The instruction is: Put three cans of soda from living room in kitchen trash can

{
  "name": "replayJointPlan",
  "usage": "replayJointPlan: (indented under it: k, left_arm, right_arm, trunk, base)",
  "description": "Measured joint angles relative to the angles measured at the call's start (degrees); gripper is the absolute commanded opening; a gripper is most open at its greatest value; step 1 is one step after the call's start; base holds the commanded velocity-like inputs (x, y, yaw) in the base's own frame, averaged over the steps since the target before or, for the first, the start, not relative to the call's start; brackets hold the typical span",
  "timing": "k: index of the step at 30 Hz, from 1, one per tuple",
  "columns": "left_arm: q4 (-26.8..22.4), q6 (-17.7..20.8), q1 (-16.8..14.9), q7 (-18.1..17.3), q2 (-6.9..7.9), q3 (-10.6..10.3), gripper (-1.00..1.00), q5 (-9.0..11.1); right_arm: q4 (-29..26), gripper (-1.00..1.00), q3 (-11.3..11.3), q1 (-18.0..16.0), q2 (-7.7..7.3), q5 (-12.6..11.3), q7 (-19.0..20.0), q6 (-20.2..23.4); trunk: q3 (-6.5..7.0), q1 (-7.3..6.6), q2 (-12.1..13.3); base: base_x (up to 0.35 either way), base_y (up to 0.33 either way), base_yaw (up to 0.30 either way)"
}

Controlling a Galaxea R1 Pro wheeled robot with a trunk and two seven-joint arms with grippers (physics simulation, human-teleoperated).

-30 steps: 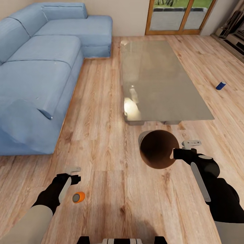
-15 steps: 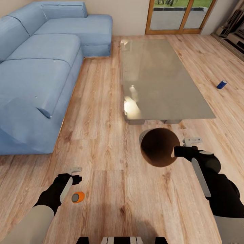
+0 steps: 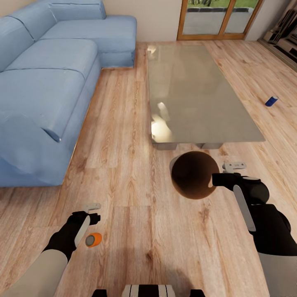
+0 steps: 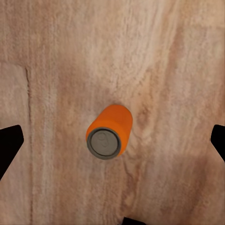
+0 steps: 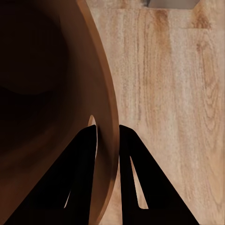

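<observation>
An orange can point(image 3: 93, 239) stands upright on the wood floor point(image 3: 136, 214) in the lower left of the head view, just beside the left gripper point(image 3: 91, 212). In the left wrist view the orange can point(image 4: 109, 131) sits apart from both dark fingertips at the frame edges, so the jaws are released, wide around nothing.

The right gripper point(image 3: 222, 173) holds the bin point(image 3: 194, 175) at centre right of the head view, its copper-brown inside facing the camera. In the right wrist view the 2 fingers point(image 5: 84, 168) pinch the rim of the bin point(image 5: 51, 93), 1 inside and 1 outside, jaws clenched on its wall.

A blue can point(image 3: 271, 101) lies on the floor at the right edge, well apart from the glass tabletop point(image 3: 194, 95). A blue sofa point(image 3: 45, 82) fills the upper left.
</observation>
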Motion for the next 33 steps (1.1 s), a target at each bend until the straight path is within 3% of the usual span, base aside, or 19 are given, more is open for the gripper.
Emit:
replayJointPlan:
  k: [23, 33]
  left_arm:
    - [0.62, 0.08, -0.05, 0.32, -0.12, 0.0, 1.0, 0.01]
    - [2.37, 0.04, 0.2, 2.23, -0.15, 0.0, 1.0, 0.11]
  right_arm:
    - [0.0, -1.0, 0.0, -2.17, -0.09, 0.05, -0.01, 1.42]
    - [-0.01, -1.0, -0.02, -2.77, -0.11, 0.08, -0.09, 1.42]
  trunk:
    - [-4.13, 5.05, -9.22]
    - [-5.93, 7.25, -13.24]
  base:
    - [0.0, 0.0, 0.0]
    - [0.0, 0.0, 0.0]
